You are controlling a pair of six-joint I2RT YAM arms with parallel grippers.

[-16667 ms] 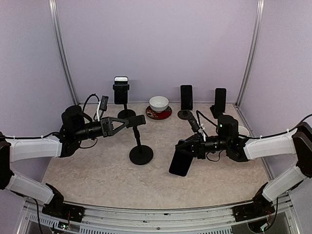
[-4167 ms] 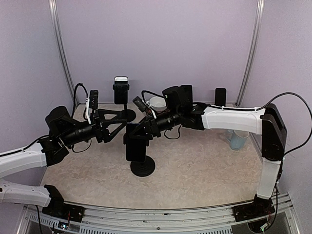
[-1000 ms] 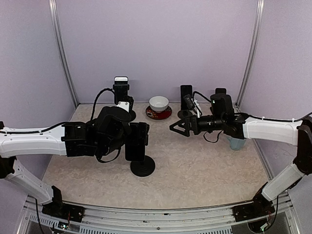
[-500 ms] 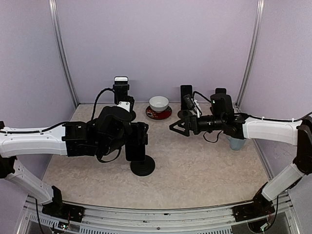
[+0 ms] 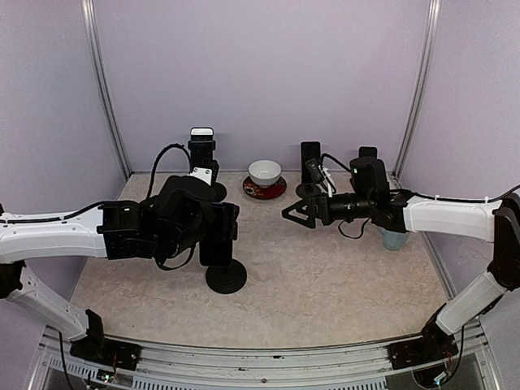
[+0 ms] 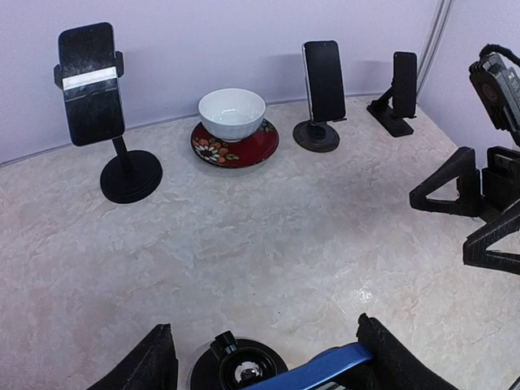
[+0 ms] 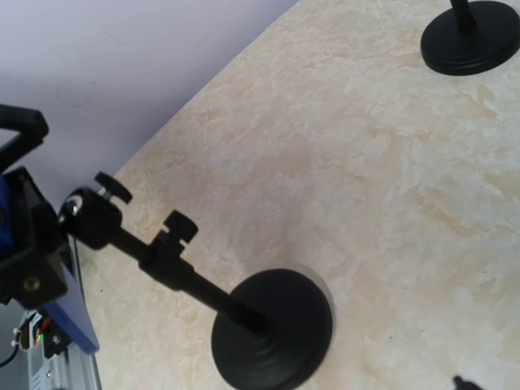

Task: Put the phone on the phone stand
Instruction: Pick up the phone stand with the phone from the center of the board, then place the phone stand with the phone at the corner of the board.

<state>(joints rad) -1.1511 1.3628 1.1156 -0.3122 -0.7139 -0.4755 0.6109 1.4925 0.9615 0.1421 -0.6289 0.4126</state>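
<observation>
The phone [image 5: 215, 234], dark with a blue edge [image 6: 317, 370], sits in the clamp of the black phone stand, whose round base [image 5: 226, 277] rests left of the table's middle. My left gripper [image 5: 218, 231] is shut on the phone, one finger on each side; the stand's ball joint [image 6: 240, 370] shows just below the left gripper [image 6: 260, 329]. The right gripper [image 5: 294, 213] hangs open and empty to the right of the stand, its fingers [image 6: 443, 191] pointing at it. The right wrist view shows the stand's base [image 7: 272, 329] and stem.
Along the back wall stand a phone on a tall stand [image 5: 201, 150], a white bowl [image 5: 265, 172] on a red saucer, and two more phones on stands [image 5: 309, 162] [image 5: 367, 166]. A blue cup [image 5: 394, 238] sits behind the right arm.
My left gripper has closed in on the phone, and the stand with the phone has slid a little to the left with it. The right arm has moved up and to the side.
</observation>
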